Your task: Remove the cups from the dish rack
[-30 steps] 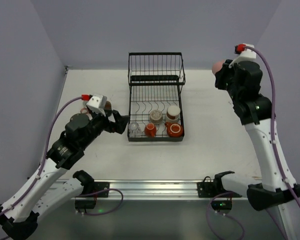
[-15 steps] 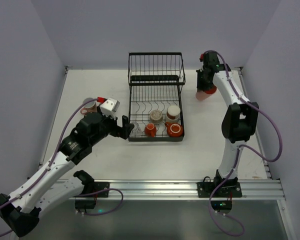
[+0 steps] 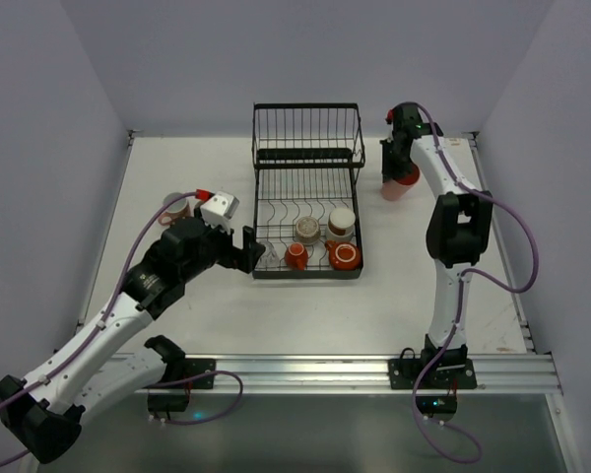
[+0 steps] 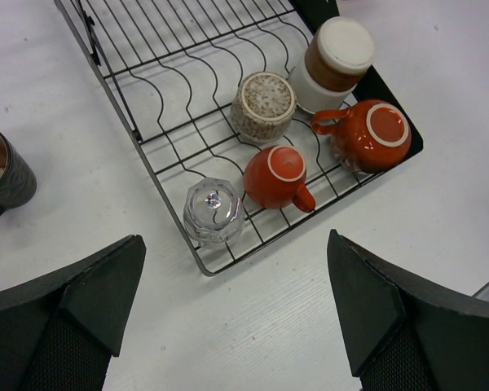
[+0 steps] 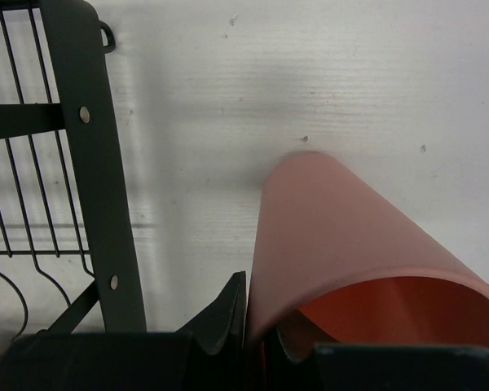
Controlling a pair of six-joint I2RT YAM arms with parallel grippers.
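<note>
At the right gripper, the fingers are clamped on the wall of the pink tumbler right at its rim, one finger inside the mouth and one outside. It is tilted, mouth toward the wrist, over the table just beside the right side of the rack and clear of the wires. Whether its base touches the table I cannot tell. It looks thin-walled, light and stiff, likely matte plastic. A rim pinch should bear it, though a tall body held at one edge may swing or tip when set down.

The left gripper is spread wide and holds nothing, hovering above the near left corner of the rack's lower tray. Nearest below it is the glass, upside down. It is probably fragile and slippery, and best taken across its faceted sides. Beyond it sit a small red cup, a red mug, a speckled cup and a brown cup, all inverted. They look like glazed ceramic, heavier and rigid, and their handles or straight sides offer hold. A dark cup stands on the table left of the rack.
</note>
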